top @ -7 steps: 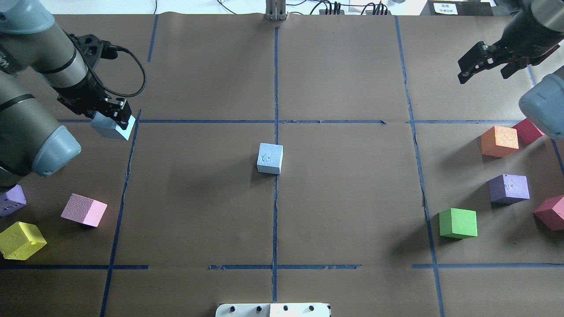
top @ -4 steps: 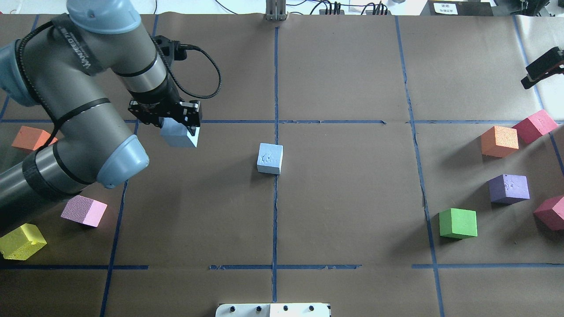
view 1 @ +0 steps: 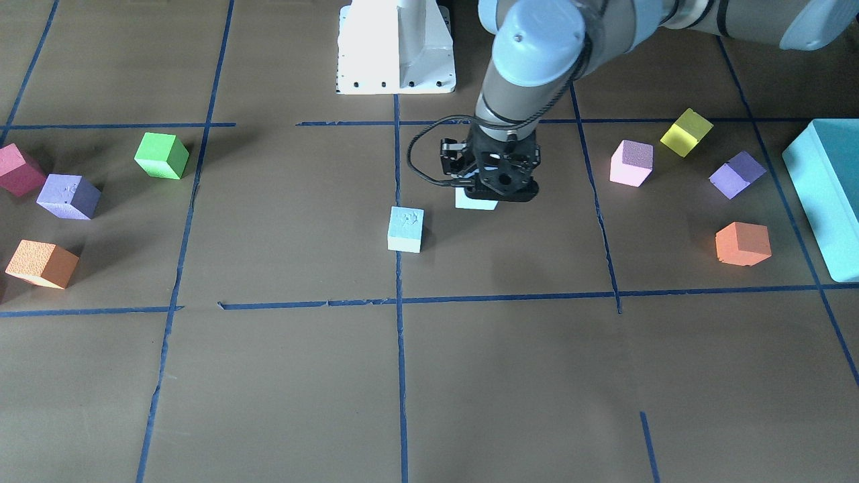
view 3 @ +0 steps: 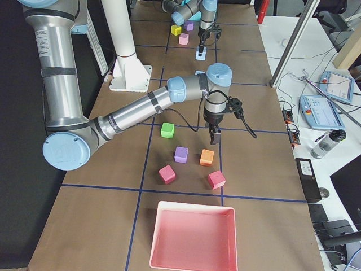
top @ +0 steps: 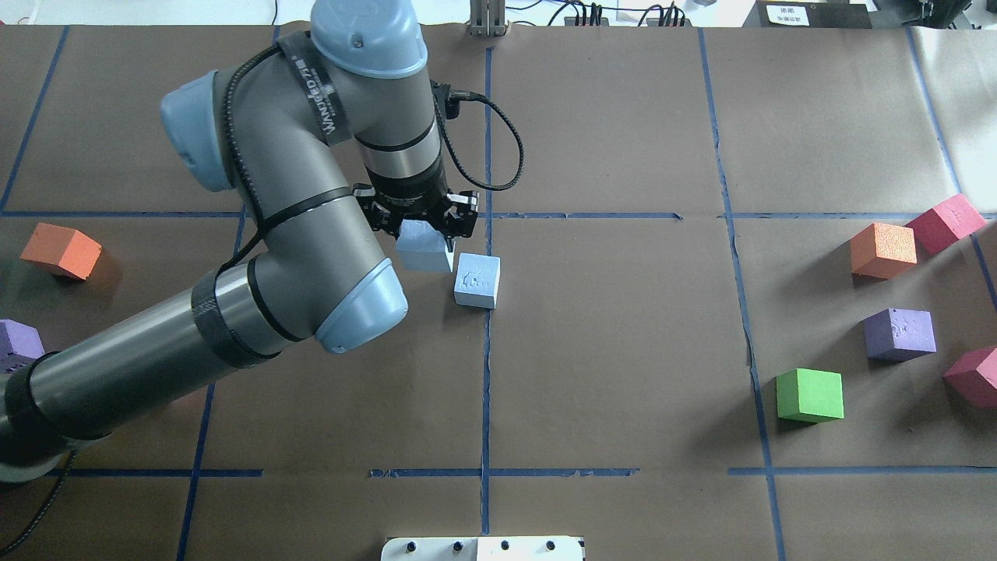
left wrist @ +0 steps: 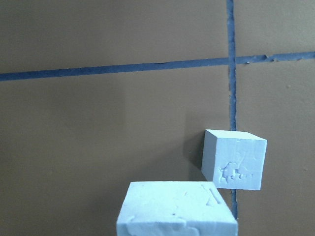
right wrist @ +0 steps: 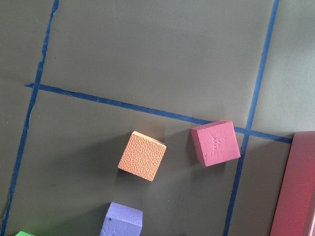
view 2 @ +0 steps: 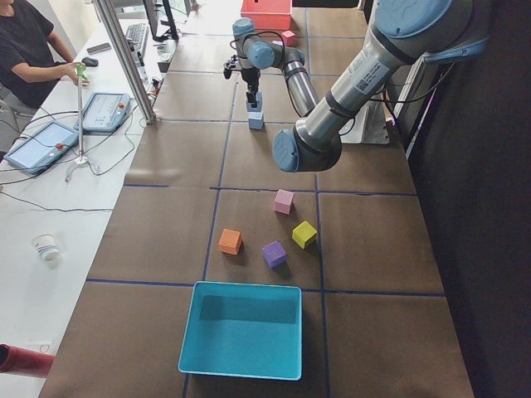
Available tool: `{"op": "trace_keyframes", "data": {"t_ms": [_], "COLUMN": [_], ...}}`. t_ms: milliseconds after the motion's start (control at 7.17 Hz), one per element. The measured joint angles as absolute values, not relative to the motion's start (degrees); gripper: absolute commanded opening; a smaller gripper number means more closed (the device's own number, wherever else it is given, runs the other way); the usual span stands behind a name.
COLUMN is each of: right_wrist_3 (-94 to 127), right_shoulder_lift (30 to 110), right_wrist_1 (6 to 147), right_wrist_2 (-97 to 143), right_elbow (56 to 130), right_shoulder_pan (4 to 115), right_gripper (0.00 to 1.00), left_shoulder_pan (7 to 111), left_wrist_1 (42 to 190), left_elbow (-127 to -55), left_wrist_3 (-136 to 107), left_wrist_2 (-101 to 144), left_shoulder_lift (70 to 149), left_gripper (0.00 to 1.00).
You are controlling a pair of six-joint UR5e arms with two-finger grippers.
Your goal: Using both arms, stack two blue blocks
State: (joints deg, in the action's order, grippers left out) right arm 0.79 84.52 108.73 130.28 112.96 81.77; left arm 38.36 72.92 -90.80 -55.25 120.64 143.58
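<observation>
The left gripper [top: 424, 232], just left of centre in the overhead view, has its fingers clamped on opposite side faces of one blue block [top: 424, 253], just beside the dented blue block [top: 477, 280] resting on the centre tape line. Both look like light, soft foam (the pitted face suggests it marks easily), so a gentle squeeze on flat opposing sides should serve. The right gripper [view 3: 216, 137] hangs above an orange cube [view 3: 207, 157] mid-frame in the right-side view; whether its fingers are apart or together cannot be told.

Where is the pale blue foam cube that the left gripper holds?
Overhead view: the pale blue foam cube sits in the left gripper just left of centre, beside the scuffed pale blue cube on the middle tape line.
</observation>
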Motion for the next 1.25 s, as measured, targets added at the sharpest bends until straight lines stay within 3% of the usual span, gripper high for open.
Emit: {"op": "trace_keyframes", "data": {"t_ms": [697, 1255], "right_wrist_3": [0.4, 0.4], "right_shoulder_lift": [86.2, 86.2], "right_wrist_1": [108.6, 108.6], "right_wrist_2": [131.9, 132.2], "right_elbow": [113.3, 113.1], "right_shoulder_pan": [82.9, 83.1], "right_gripper": [1.00, 1.00], "left_shoulder_pan": [35.3, 35.1], "left_wrist_1": [76.8, 78.7], "left_elbow": [-80.1, -78.7], "left_wrist_3": [-55.2, -54.9], "left_wrist_2": [120.0, 120.0], "left_shoulder_lift": [148.0, 148.0], "left_gripper": [0.05, 0.06]}}
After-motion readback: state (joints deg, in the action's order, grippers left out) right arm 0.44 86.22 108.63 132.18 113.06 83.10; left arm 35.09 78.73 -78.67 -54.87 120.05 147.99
